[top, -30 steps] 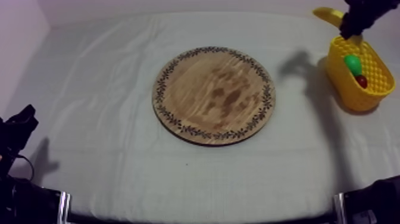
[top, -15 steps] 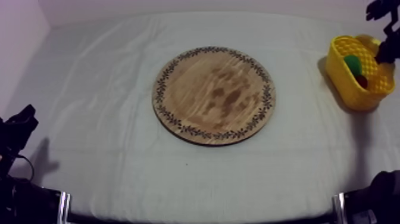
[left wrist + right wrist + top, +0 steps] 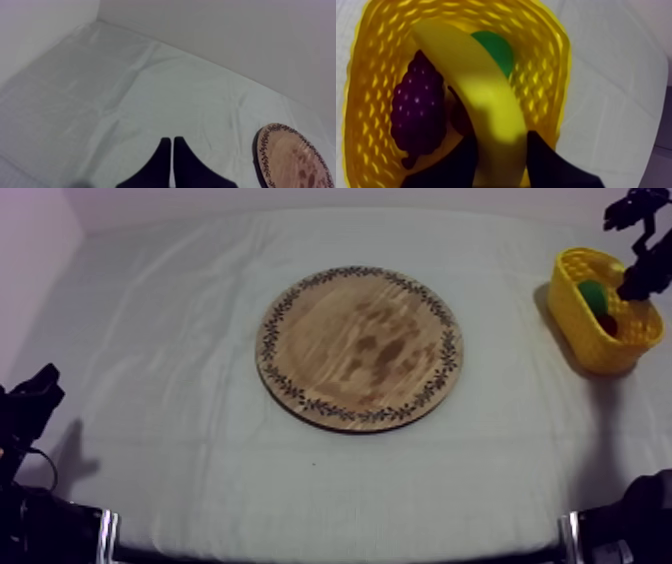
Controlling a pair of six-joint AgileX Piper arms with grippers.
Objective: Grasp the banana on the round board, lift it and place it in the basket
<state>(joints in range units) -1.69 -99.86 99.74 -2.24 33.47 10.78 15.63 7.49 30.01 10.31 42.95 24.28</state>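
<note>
Right jaws pinch banana (image 3: 471, 75), which lies inside basket (image 3: 556, 60) at right of counter (image 3: 200, 478), over grapes (image 3: 416, 110) and a green fruit (image 3: 496, 47), probably pear. Left jaws pressed together, low at left. Board (image 3: 360, 348) mid-counter.

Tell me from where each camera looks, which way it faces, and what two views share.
Top view: above the table, slanting down on wooden board and yellow basket; left arm low, right arm over the basket.
Left wrist view: on the left arm, facing across the table; shut left pincer.
Right wrist view: looking down into the basket; right pincer round the banana.
Shared: top and left wrist views both show the board.
</note>
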